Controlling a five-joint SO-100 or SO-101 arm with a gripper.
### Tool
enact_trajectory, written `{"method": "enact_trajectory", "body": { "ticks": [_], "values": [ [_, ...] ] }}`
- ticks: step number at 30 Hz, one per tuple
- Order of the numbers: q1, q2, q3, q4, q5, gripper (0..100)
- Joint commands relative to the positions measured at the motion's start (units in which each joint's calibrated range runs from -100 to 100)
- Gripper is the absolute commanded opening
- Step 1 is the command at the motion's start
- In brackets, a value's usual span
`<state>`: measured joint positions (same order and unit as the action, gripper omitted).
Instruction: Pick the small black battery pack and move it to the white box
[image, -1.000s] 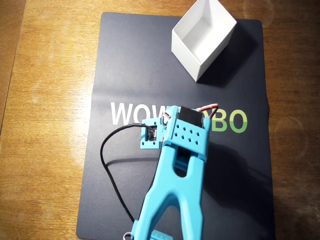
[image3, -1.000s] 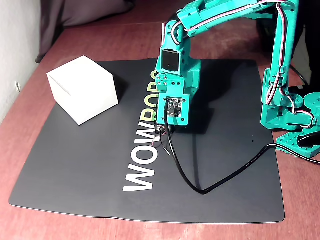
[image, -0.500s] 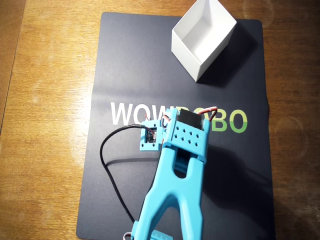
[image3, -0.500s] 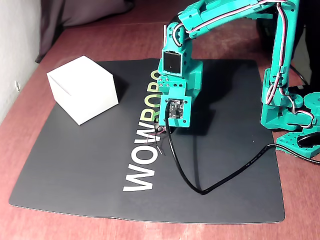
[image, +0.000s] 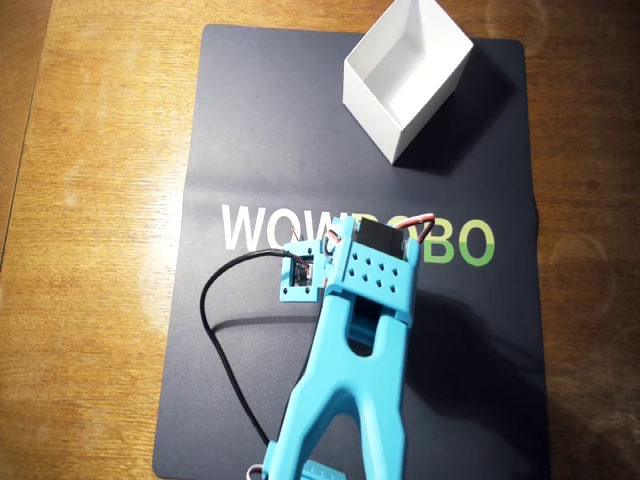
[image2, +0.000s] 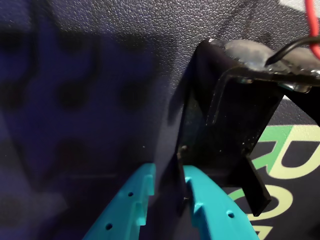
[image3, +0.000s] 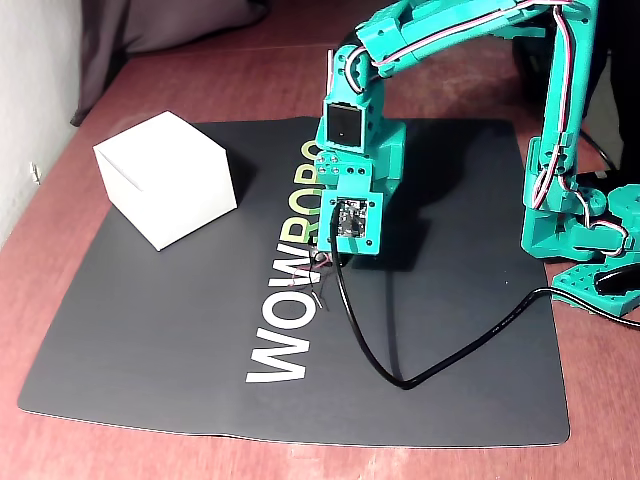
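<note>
The small black battery pack (image2: 227, 125) fills the right of the wrist view, with its red and black wires (image2: 310, 35) at the top right. My gripper (image2: 170, 177) is shut on one thin wall of it, a teal finger on each side. In the fixed view the gripper (image3: 324, 258) hangs just above the mat, and thin wires (image3: 318, 290) dangle below it. From overhead my teal wrist (image: 370, 270) hides the pack. The white box (image: 405, 80) stands open at the mat's far end, well apart from the gripper. It shows as a white block (image3: 165, 178) at the left of the fixed view.
A black mat (image: 260, 130) with WOWROBO lettering covers the wooden table (image: 90, 250). A black cable (image3: 400, 380) loops from the wrist camera across the mat. The arm's base (image3: 575, 215) stands at the right edge in the fixed view.
Over the last second the gripper has shifted a little over the mat with the pack in it, the wires now hanging. It has barely moved in the last half second.
</note>
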<state>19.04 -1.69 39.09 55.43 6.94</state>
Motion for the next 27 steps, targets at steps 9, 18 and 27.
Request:
{"method": "enact_trajectory", "body": {
  "ticks": [9,18,27],
  "values": [
    [-0.3,-1.0,-0.7,-0.7,0.0,5],
    [-0.3,-1.1,-0.3,-6.1,0.3,5],
    [-0.2,-1.1,-0.1,-5.3,0.0,4]
  ]
}}
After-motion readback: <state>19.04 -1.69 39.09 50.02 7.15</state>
